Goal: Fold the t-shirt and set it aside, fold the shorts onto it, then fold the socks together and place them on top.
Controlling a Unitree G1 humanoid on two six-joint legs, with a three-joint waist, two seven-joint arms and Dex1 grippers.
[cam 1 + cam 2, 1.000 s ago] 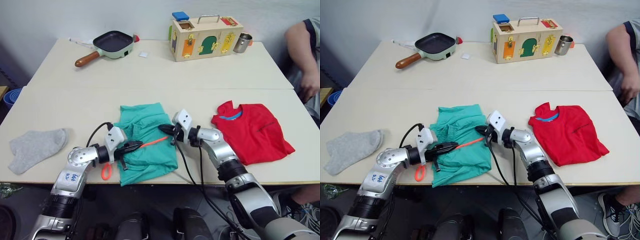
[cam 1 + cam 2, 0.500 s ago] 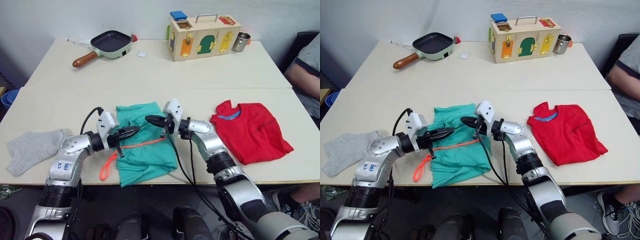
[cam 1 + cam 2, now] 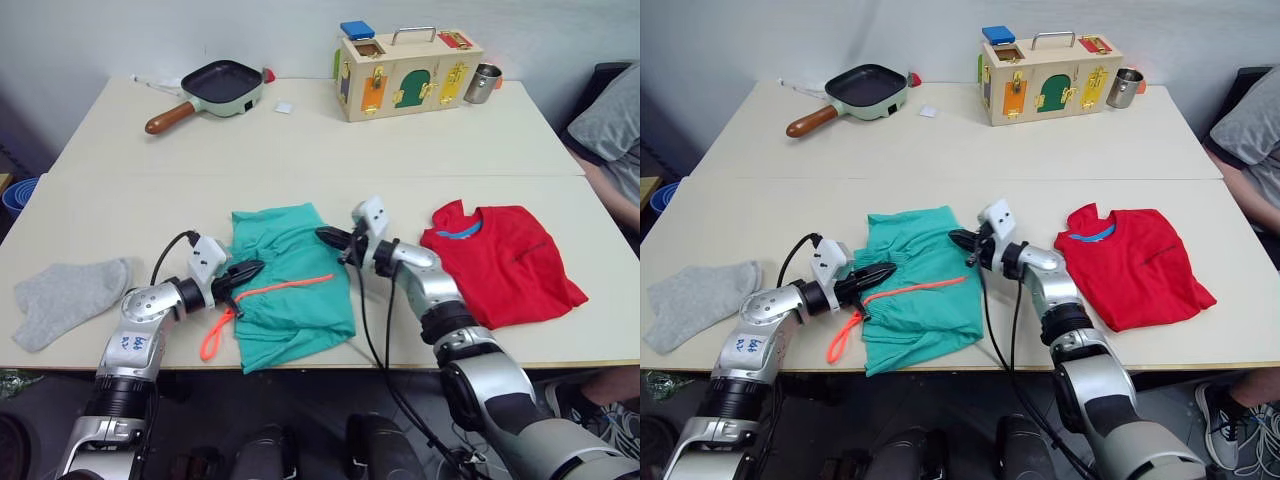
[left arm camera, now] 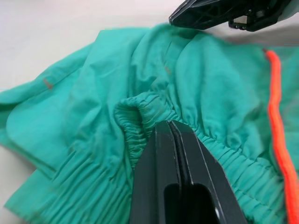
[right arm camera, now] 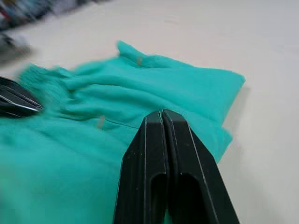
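— Any writing to read?
— Small dark marks on the left forearm, illegible. A metal cup (image 3: 483, 84) stands beside the wooden latch box (image 3: 408, 73); its contents can't be seen. The frying pan (image 3: 222, 86) is empty.
— And the clothes?
— The shorts (image 3: 290, 283) lie mid-counter (image 3: 300, 150), orange drawstring (image 3: 262, 300) trailing off their left side. The left claw (image 3: 247, 270) is pressed together at the waistband, the right claw (image 3: 329, 237) pressed together at their far right corner. The t-shirt (image 3: 503, 262) lies right, the socks (image 3: 66, 297) far left.
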